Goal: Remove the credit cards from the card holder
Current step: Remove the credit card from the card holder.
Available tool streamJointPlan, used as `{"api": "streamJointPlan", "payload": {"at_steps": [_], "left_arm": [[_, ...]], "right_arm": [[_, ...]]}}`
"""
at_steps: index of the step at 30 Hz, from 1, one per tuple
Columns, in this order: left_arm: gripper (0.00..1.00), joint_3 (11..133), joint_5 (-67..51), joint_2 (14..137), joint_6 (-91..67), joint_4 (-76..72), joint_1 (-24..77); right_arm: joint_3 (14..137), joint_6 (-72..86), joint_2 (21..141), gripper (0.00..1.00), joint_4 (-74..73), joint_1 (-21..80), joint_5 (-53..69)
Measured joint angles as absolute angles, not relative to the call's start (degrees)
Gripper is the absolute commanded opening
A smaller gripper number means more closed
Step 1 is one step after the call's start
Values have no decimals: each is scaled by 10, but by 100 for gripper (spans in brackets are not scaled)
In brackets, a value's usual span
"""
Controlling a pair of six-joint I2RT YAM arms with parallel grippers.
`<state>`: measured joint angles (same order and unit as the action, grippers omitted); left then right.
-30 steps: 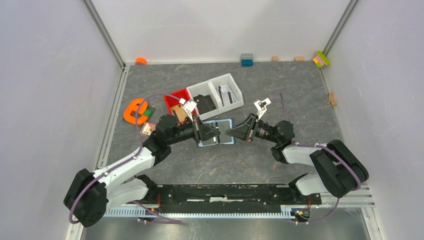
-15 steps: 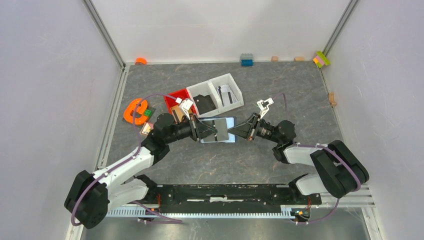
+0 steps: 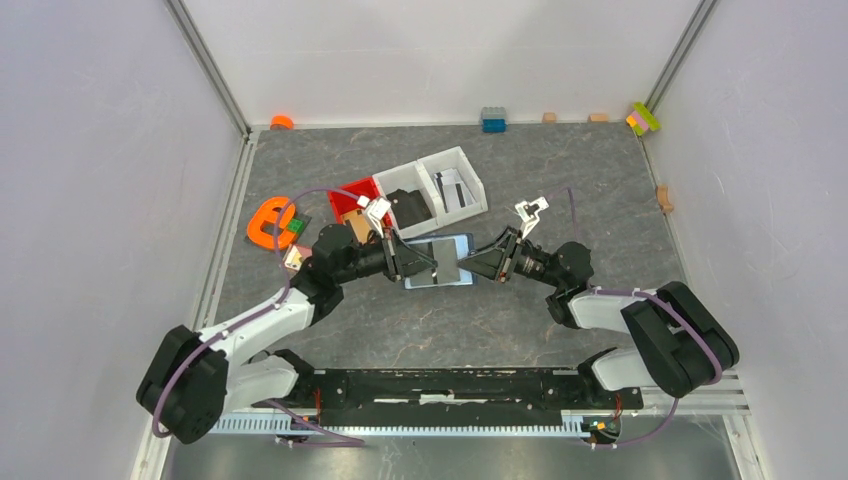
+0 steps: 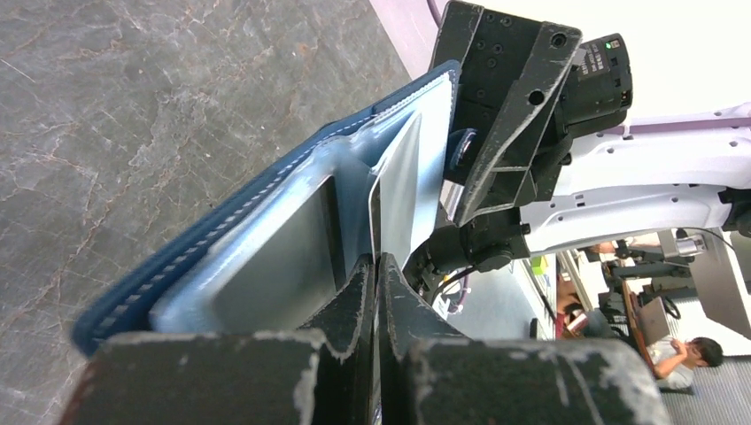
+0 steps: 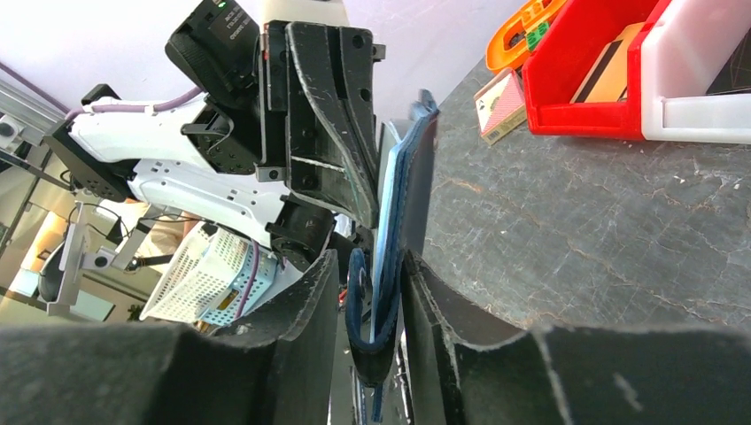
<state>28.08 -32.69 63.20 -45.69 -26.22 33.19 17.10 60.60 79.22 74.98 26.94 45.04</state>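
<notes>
Navy-blue folding card holder (image 5: 403,195) open, pale-blue lining | L end effector (image 4: 376,261) clenched on silvery credit card (image 4: 398,190) | R end effector (image 5: 372,266) astride holder, grip unclear

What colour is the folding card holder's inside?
The folding card holder is light blue inside; left wrist view shows best.

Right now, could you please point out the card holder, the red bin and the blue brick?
card holder (image 4: 204,236): left wrist view, stitched edge.
red bin (image 5: 580,121): right wrist view, near wall.
blue brick (image 3: 492,120): top view, centre.
</notes>
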Motion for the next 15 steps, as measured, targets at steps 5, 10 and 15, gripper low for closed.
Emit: {"api": "streamJointPlan", "payload": {"at_steps": [5, 10, 15], "left_arm": [[2, 281, -350, 661, -471, -285, 331], [2, 281, -360, 663, -475, -289, 331], [2, 281, -361, 664, -475, -288, 331]], "right_arm": [[171, 597, 792, 30, 735, 271, 452], [176, 570, 792, 18, 688, 277, 450], [180, 553, 789, 0, 656, 279, 449]]}}
